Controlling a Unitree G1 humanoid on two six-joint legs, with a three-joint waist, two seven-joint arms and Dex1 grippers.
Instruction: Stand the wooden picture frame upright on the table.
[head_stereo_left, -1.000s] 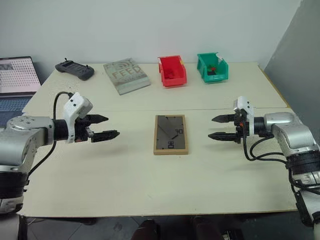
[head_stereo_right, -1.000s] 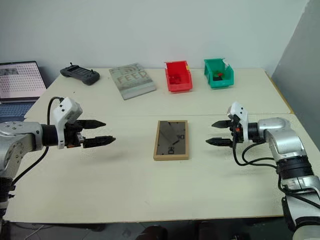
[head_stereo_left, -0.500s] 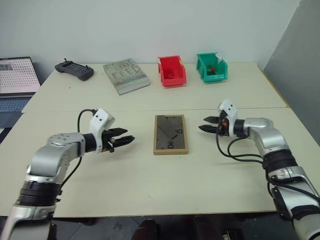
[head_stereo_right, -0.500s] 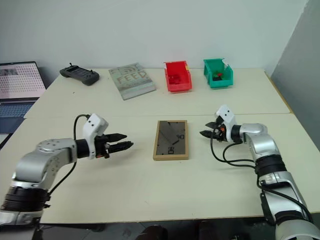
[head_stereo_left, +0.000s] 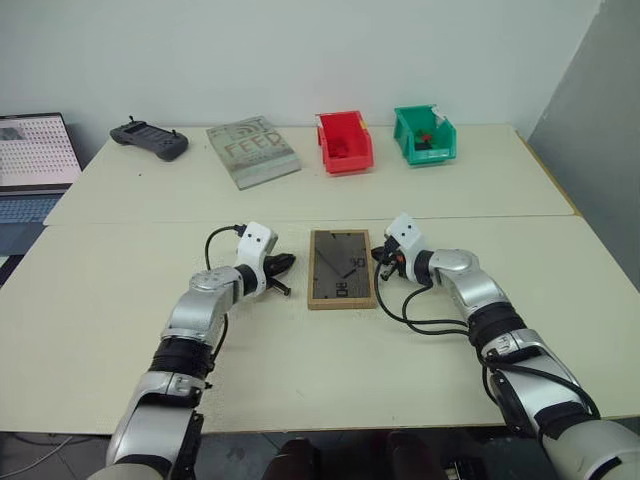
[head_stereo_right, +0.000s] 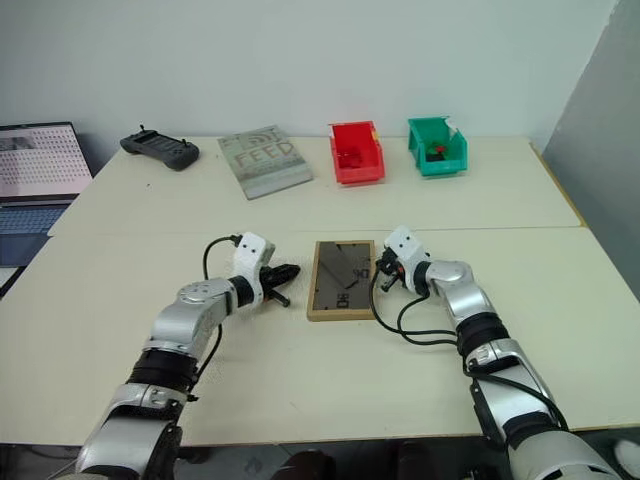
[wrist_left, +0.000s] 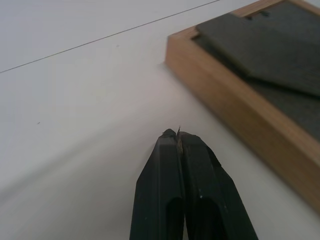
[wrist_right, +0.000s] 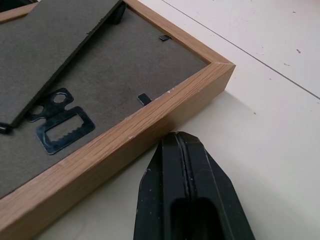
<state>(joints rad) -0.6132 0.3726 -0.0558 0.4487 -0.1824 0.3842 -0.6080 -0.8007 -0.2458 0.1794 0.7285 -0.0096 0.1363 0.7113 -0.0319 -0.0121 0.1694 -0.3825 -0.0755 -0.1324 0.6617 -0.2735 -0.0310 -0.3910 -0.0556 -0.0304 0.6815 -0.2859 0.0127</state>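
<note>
The wooden picture frame (head_stereo_left: 341, 268) lies flat and face down in the middle of the cream table (head_stereo_left: 300, 370), its dark back panel and stand showing. My left gripper (head_stereo_left: 287, 263) is shut and empty, its tips a short way off the frame's left edge; the left wrist view shows the fingers (wrist_left: 182, 165) pressed together with the wood rim (wrist_left: 240, 125) just ahead. On the frame's other side my right gripper (head_stereo_left: 378, 256) is shut too, right beside the right edge. In the right wrist view its fingers (wrist_right: 182, 170) almost touch the rim (wrist_right: 125, 130) near a corner.
Along the far side of the table stand a red bin (head_stereo_left: 343, 141), a green bin (head_stereo_left: 424, 134), a grey "FEED" book (head_stereo_left: 252, 150) and a black controller (head_stereo_left: 148, 138). A laptop (head_stereo_left: 35, 160) sits at the far left. A seam (head_stereo_left: 150, 222) crosses the tabletop behind the frame.
Both arms have swung inward and down from the table's sides to either edge of the frame. Both grippers went from open to shut. The frame has not moved.
</note>
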